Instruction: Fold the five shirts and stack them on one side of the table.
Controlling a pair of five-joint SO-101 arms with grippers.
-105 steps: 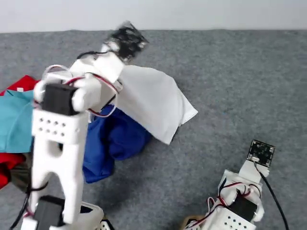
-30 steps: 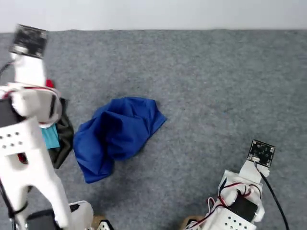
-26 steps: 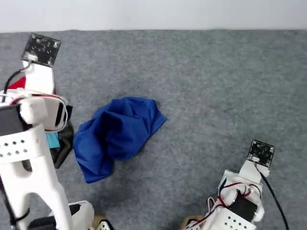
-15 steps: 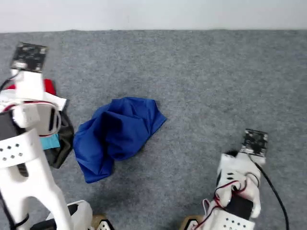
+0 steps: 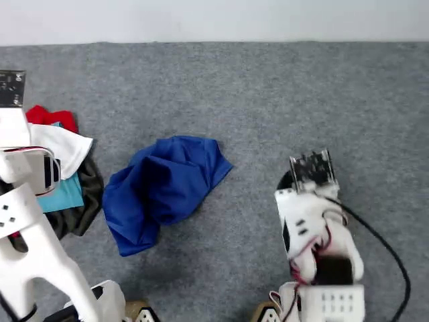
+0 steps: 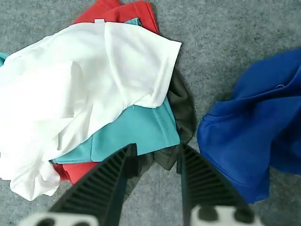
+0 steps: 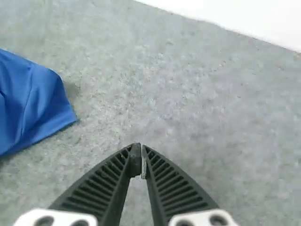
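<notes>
Over the rumpled white cotton shirt (image 6: 84, 89) the left gripper (image 6: 156, 149) hung spread and empty; the right gripper (image 7: 140, 153), pressed together, perhaps aimed for the crumpled blue fabric shirt (image 5: 164, 184).

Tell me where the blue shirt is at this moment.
In the high view, the blue shirt lies crumpled near the middle of the grey table, beside the pile topped by the white shirt at the left side.
</notes>
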